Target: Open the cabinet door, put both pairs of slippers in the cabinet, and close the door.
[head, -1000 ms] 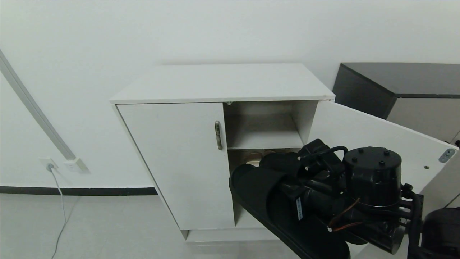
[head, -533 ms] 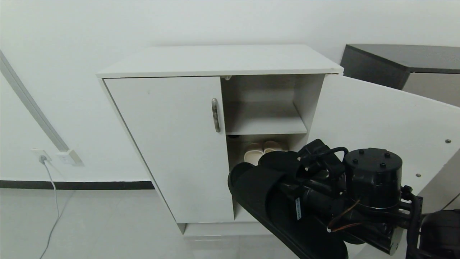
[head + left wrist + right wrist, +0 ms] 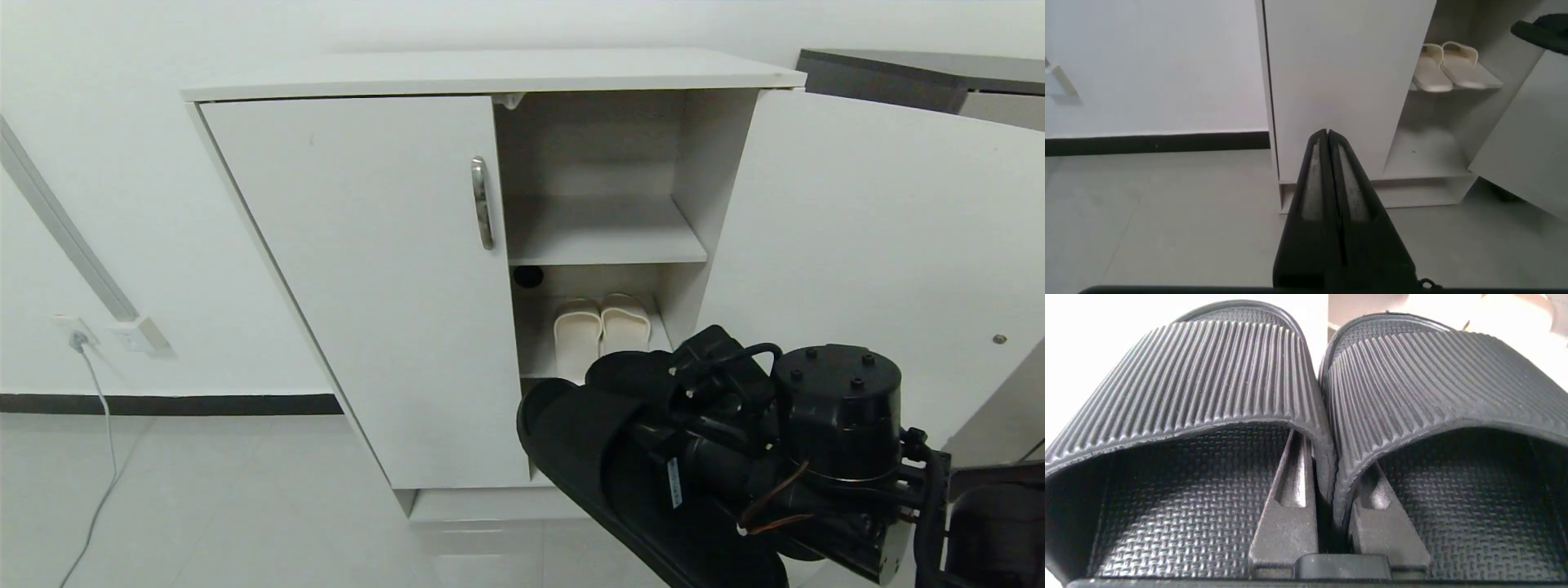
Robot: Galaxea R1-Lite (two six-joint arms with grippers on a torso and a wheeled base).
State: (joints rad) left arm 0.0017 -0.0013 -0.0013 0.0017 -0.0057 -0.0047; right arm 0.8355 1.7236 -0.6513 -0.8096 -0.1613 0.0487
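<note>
Your right gripper (image 3: 1331, 469) is clamped on the pair of black slippers (image 3: 588, 441). In the right wrist view one finger sits inside each slipper, under its ribbed strap, and the two fingers pinch the neighbouring inner side walls together, so the pair hangs side by side from the tool. The slippers reach out from the gripper toward the cabinet (image 3: 490, 73), with their far ends in front of its uncovered right half and outside it. The right door (image 3: 882, 245) stands swung wide open just beside this arm, on its outer side. Beyond the black pair and a little higher, the white slippers (image 3: 602, 327) lie side by side and touching on the second shelf down. The upper shelf (image 3: 600, 237) is above them, and a small dark round hole (image 3: 528, 276) shows in the back panel between the two levels. Across from the gripper, on its inner side, the left door (image 3: 359, 286) is shut flat, with its metal handle (image 3: 482, 202) upright at the edge next to the opening. Your left gripper (image 3: 1328, 143) has its two fingers pressed together with nothing between them. It hangs over the tiled floor (image 3: 1167, 220), well apart from the cabinet, pointing at the lower part of the shut left door. From that wrist the white pair appears off to the side of the fingertips, with the bottom compartment below its shelf. Far off past the shut door, a wall socket (image 3: 69, 327) with a cable (image 3: 102, 457) plugged in sits low on the wall.
</note>
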